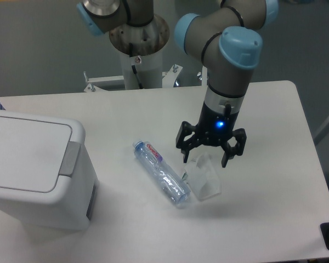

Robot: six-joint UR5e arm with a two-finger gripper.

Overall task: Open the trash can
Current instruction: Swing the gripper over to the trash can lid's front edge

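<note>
The trash can (30, 170) is a large white boxy bin at the left edge of the table. Its flat lid lies shut, and the grey push tab (71, 159) is on the side of the lid facing the arm. My gripper (206, 159) hangs right of centre, pointing down, with its jaws spread open and nothing between them. It is well to the right of the trash can and not touching it.
A clear plastic bottle (161, 173) lies on its side between the trash can and the gripper. A clear crumpled plastic piece (206, 181) lies just below the gripper. The arm's base column (140, 60) stands at the back.
</note>
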